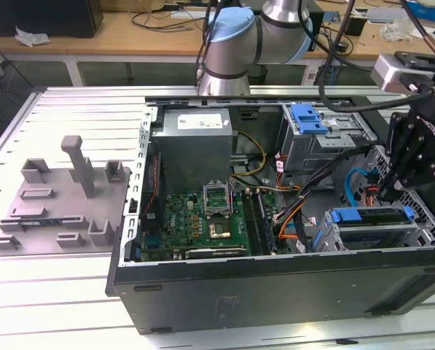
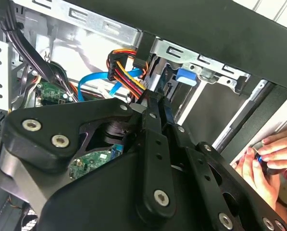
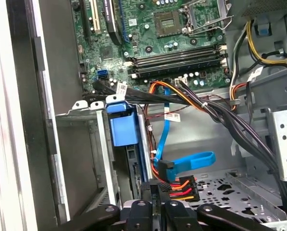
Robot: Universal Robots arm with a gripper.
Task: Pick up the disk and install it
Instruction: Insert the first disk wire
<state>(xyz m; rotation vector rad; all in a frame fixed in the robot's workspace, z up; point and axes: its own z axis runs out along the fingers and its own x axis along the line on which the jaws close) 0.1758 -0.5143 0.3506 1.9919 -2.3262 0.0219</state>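
The gripper is matte black metal, built of bolted links. Its slim fingers are closed on a power connector. The tips are just beside a bundle of red, yellow and orange wires. Close under the gripper, the disk sits slotted in the perforated silver drive cage, its glossy blue plastic rail uppermost and apart from the fingers. Beyond lies the flat green motherboard.
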